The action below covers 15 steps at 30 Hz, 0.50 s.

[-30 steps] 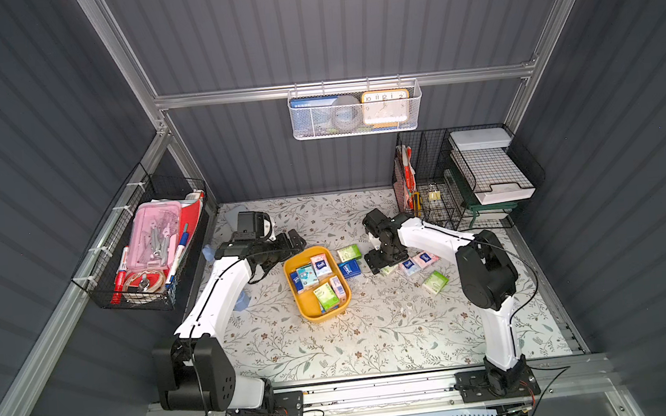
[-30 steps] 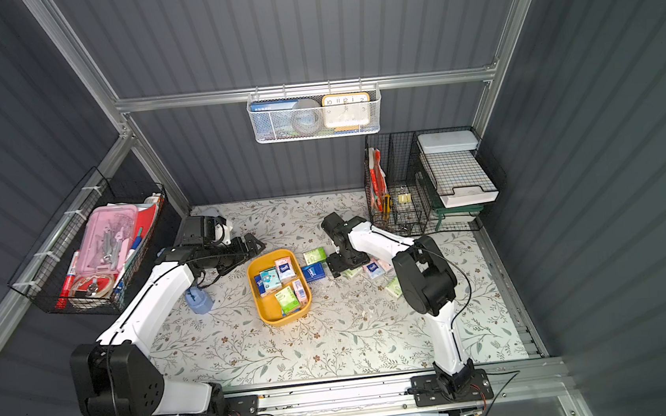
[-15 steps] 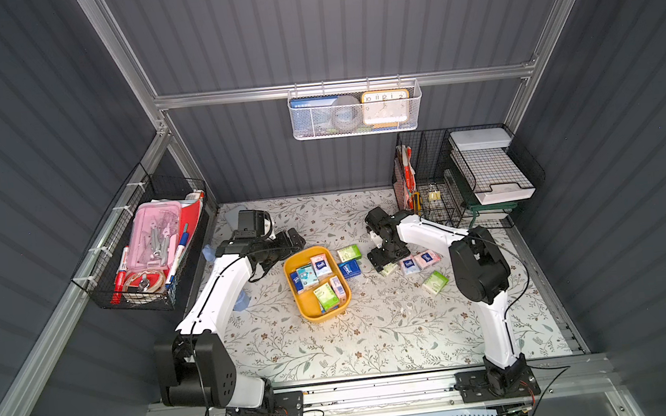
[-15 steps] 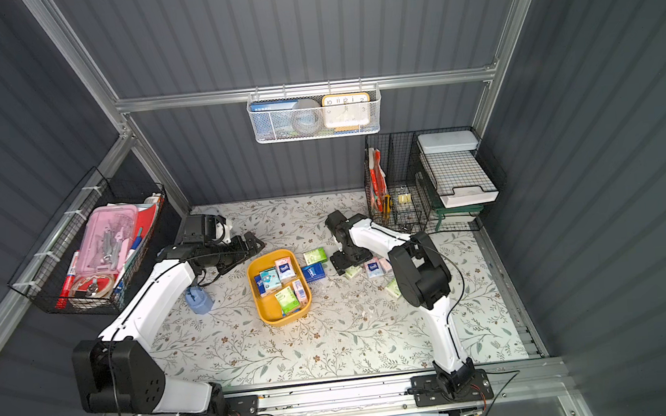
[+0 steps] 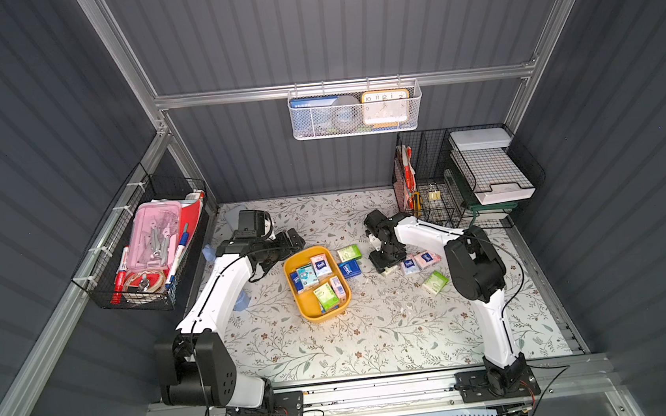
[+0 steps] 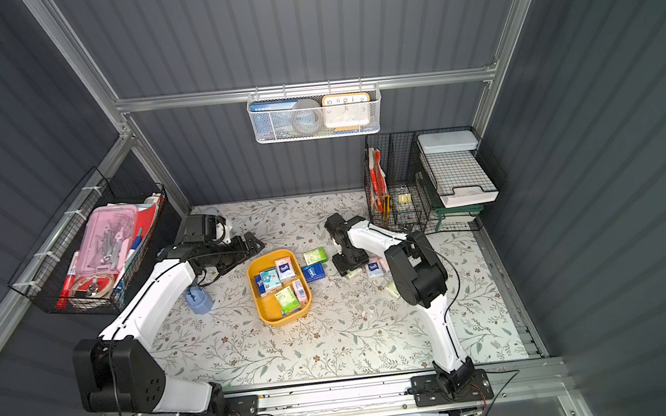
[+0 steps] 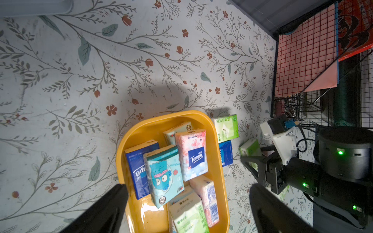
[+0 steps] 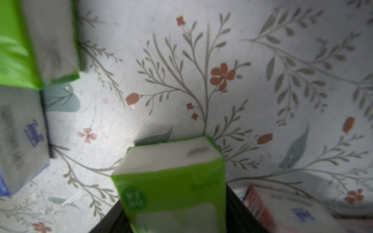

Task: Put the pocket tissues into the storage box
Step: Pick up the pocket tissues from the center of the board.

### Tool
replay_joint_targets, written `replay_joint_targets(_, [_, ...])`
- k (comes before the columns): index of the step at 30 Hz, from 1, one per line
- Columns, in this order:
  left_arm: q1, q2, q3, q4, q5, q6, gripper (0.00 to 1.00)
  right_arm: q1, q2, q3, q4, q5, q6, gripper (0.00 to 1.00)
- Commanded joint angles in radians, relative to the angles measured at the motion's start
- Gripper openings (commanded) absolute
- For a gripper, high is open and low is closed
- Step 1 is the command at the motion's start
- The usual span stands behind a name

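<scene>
The mustard-yellow storage box (image 5: 311,306) (image 6: 270,307) (image 7: 121,153) sits mid-mat with several pocket tissues inside. More pocket tissues lie to its right: a green one (image 5: 349,253), a dark blue one (image 5: 350,268), a light blue one (image 5: 409,265), a pink one (image 5: 426,259) and another green one (image 5: 436,282). My right gripper (image 5: 385,264) (image 6: 351,267) points down at the mat, its black fingers pressed against both sides of a green packet (image 8: 173,181). My left gripper (image 5: 293,239) (image 7: 187,201) hangs open over the box's far left end, holding nothing.
Black wire baskets (image 5: 428,184) stand at the back right, close behind the right arm. Another wire basket (image 5: 150,249) hangs on the left wall and a white mesh basket (image 5: 355,110) on the back wall. A small blue object (image 6: 199,302) lies under the left arm.
The right gripper's fingers have closed in onto the green packet on the mat, and its elbow has shifted slightly. The left arm has stayed where it was.
</scene>
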Motion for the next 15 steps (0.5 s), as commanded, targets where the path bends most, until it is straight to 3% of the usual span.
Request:
replay_joint_targets(1, [-0.004, -0.015, 0.005, -0.026, -0.014, 0.010, 0.99, -0.001, 0.008, 0.019, -0.014, -0.016, 0.014, 0.58])
replay_joint_targets(7, [-0.003, -0.024, -0.037, -0.002, -0.028, -0.003, 0.99, 0.014, -0.089, 0.001, -0.015, -0.073, 0.110, 0.53])
replay_joint_targets(15, [0.002, -0.021, -0.062, 0.021, -0.055, -0.003, 0.99, 0.128, -0.235, -0.043, 0.008, -0.078, 0.268, 0.51])
